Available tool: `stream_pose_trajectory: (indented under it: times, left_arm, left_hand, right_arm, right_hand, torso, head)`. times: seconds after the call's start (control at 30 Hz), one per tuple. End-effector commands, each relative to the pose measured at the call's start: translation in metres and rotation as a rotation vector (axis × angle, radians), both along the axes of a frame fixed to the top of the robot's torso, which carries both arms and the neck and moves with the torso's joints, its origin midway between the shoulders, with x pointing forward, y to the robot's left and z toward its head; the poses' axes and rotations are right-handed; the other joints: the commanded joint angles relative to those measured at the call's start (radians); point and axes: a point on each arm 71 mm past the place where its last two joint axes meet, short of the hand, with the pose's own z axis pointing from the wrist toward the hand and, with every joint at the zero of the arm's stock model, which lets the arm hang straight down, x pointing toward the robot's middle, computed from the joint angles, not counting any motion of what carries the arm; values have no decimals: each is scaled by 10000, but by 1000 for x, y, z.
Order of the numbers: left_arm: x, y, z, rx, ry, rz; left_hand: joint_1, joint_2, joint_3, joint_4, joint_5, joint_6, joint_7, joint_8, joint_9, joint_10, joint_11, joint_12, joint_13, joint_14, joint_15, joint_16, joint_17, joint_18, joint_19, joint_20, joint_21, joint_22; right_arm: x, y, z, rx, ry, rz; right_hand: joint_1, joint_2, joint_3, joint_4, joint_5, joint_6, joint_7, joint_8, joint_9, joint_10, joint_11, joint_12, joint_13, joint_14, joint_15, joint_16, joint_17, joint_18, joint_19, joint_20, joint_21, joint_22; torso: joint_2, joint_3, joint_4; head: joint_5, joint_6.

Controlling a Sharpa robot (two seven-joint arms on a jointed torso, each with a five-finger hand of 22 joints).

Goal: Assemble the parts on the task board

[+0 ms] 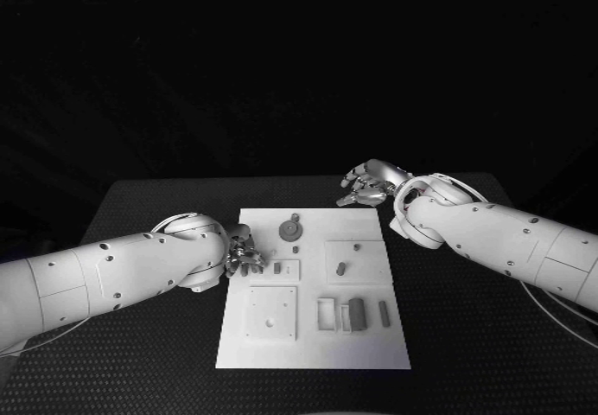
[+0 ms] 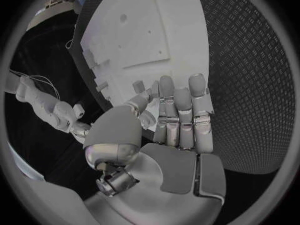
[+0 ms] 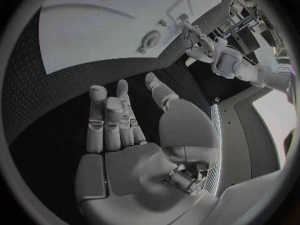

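Black table (image 1: 149, 337) carries the white task board (image 1: 312, 346) at its middle; several parts (image 1: 357, 313) lie loose on it, so assembly looks barely begun; left robot hand (image 1: 243, 258) hovers nearly closed at the board's edge; right robot hand (image 1: 364, 187) waits beyond, holding nothing.

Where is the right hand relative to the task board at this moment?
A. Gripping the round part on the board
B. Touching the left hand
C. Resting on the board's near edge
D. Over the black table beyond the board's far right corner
D: in the head view the right hand is off the task board, past its far right corner, holding nothing.
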Motion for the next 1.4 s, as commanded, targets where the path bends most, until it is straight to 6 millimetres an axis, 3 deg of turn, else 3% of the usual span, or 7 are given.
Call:
stream_pose_trajectory:
  times: [0.03,0.6,0.7,1.03,1.1,1.4]
  left_arm:
    - [-2,-1,-5,95,84,-57]
    - [-3,-1,-6,209,127,-135]
    - [-3,0,-6,204,124,-115]
    - [-4,0,-6,192,183,-104]
    - [-3,0,-6,187,176,-99]
    - [-3,0,-6,145,142,-62]
  left_hand:
    - [50,116,1011,-969,-39,6,42,-23,-16,59,1,31,10,6,-71,30,-2,70,-9,-82,34,197]
    - [41,37,1000,-1026,-53,6,42,-16,2,60,2,40,18,15,-69,35,4,60,-5,-75,48,203]
    - [-44,-101,954,-975,-77,-3,46,-19,9,51,7,37,18,9,-63,26,3,56,-13,-73,45,199]
    - [-617,-800,724,-280,-216,4,34,-22,45,51,-6,39,22,17,-77,15,10,74,-7,-90,33,193]
    - [-826,-524,29,-613,316,-31,21,-1,100,26,4,49,46,-16,-83,36,34,91,-55,-91,50,209]
    - [-1027,-654,-201,-564,284,-41,30,-17,105,19,-10,39,43,-23,-82,20,29,94,-71,-90,29,186]
  right_arm:
    - [0,1,-1,-17,74,87]
    - [0,1,-1,-12,78,91]
    - [0,1,0,-10,77,95]
    - [0,1,-1,-11,78,102]
    - [-1,1,0,-11,79,105]
    - [-1,1,0,-10,74,101]
  right_hand:
    - [-98,-17,14,50,21,3,52,-6,-11,7,60,-65,10,-66,-9,-45,17,443,-3,-100,-33,131]
    - [-111,-17,17,53,20,3,52,-5,-13,9,60,-71,14,-67,-9,-46,18,443,-2,-100,-35,132]
    - [-112,-19,17,52,20,3,52,-5,-13,9,60,-72,15,-67,-9,-46,18,443,-3,-100,-35,132]
    - [-116,-23,19,50,21,-1,53,-6,-16,7,60,-78,16,-69,-8,-48,18,443,-5,-100,-37,133]
    - [-118,-23,20,50,20,-2,53,-6,-16,6,61,-79,17,-70,-8,-48,18,443,-5,-100,-38,133]
    - [-124,-25,22,51,21,-4,53,-7,-18,6,61,-84,18,-72,-7,-49,18,443,-7,-99,-40,133]
  torso:
    - [3,-2,-3]
    - [1,-14,5]
    - [0,-11,5]
    - [4,-5,-2]
    - [5,-3,-3]
    - [2,-4,-4]
  head:
    - [-7,1]
    - [-5,-26]
    - [-6,-17]
    - [0,-13]
    - [-2,-15]
    - [-8,-3]
